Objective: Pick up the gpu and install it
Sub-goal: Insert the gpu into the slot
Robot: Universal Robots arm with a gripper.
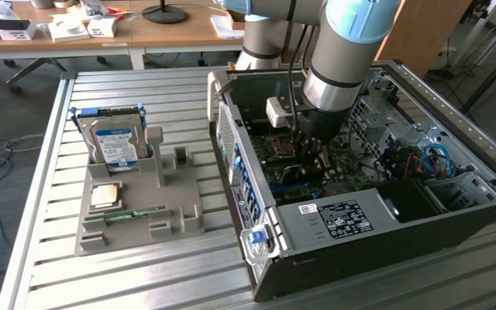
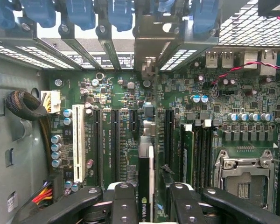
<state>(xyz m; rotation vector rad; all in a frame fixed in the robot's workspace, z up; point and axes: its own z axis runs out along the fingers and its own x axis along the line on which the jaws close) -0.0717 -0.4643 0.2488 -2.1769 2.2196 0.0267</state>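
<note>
The claw (image 2: 154,187) is straddling the gpu (image 2: 145,200), fingers (image 2: 184,205) spread, with a gap on one side. The gpu is standing edge-on in a motherboard (image 2: 116,93) slot, the motherboard lying inside the case (image 1: 386,248) on the worktop (image 1: 144,271).

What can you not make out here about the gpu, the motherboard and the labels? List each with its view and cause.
Wrist view: the gpu stands edge-on, so its board face and its seating are hidden; the picture's edge cuts off its near end.
Exterior view: the arm blocks the motherboard beneath the gripper.
Exterior view: the hard drive label's print is too small to read.
</note>
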